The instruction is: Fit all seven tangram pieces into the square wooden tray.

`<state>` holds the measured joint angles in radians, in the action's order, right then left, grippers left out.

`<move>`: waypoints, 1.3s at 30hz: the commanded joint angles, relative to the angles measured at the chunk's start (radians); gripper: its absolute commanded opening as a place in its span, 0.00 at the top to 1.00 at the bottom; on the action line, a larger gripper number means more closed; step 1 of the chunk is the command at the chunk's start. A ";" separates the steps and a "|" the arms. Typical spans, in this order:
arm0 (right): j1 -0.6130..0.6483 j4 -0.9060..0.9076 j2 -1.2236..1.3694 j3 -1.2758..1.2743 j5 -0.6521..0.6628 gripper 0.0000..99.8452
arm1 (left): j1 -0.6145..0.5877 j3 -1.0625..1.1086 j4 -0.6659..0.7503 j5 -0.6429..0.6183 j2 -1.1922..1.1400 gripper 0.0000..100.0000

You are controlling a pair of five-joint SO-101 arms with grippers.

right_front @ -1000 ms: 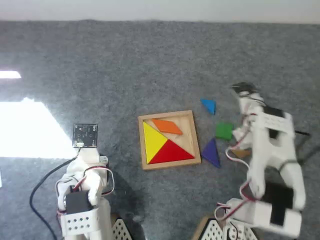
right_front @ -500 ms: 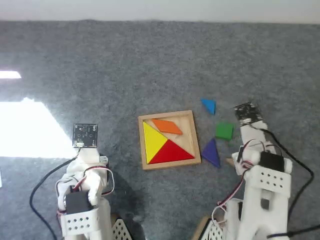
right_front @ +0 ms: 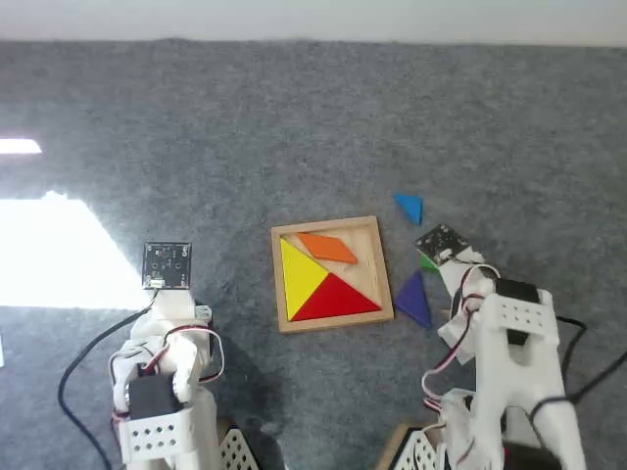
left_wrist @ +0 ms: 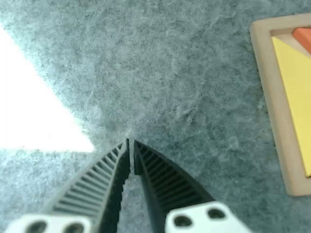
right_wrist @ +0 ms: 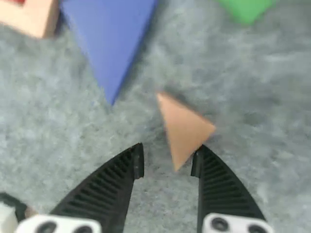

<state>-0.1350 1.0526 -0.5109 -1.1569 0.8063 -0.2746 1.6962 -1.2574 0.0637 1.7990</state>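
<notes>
The square wooden tray (right_front: 277,275) lies mid-table and holds a yellow triangle (right_front: 298,275), a red triangle (right_front: 336,297) and an orange parallelogram (right_front: 328,248). To its right on the carpet lie a purple triangle (right_front: 413,298), a light blue triangle (right_front: 409,207) and a green square (right_front: 427,262), partly hidden by the right arm. My right gripper (right_wrist: 166,159) is open, its tips flanking the near corner of a small tan triangle (right_wrist: 185,128); the purple triangle (right_wrist: 110,33) and green square (right_wrist: 244,8) lie beyond. My left gripper (left_wrist: 130,144) is shut on nothing over bare carpet, left of the tray (left_wrist: 269,104).
Grey carpet covers the table. A bright patch of light (right_front: 54,255) lies at the left. Both arm bases stand at the near edge, the left arm (right_front: 162,392) and the right arm (right_front: 505,372).
The right arm has swung down and leftward from near the green square to over the tan triangle beside the purple one. The left arm has kept still.
</notes>
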 commanded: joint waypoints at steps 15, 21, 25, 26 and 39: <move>0.105 -0.056 0.065 0.178 -0.094 0.84 | -0.009 -0.013 -0.003 -0.002 0.018 0.99; 0.107 -0.054 -0.053 0.176 -0.092 0.84 | -0.009 -0.013 -0.003 -0.002 0.018 0.99; 0.145 -0.053 -0.053 0.157 -0.091 0.84 | -0.009 -0.013 -0.003 -0.002 0.018 0.99; 0.160 -0.053 -0.053 0.146 -0.087 0.84 | -0.009 -0.013 -0.003 -0.002 0.018 0.99; 0.064 -0.058 0.053 0.193 -0.020 0.84 | -0.009 -0.013 -0.003 -0.002 0.018 0.99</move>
<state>-0.0430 1.0096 -0.5017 -1.0480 0.7695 -0.2746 1.6962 -1.2574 0.0637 1.7990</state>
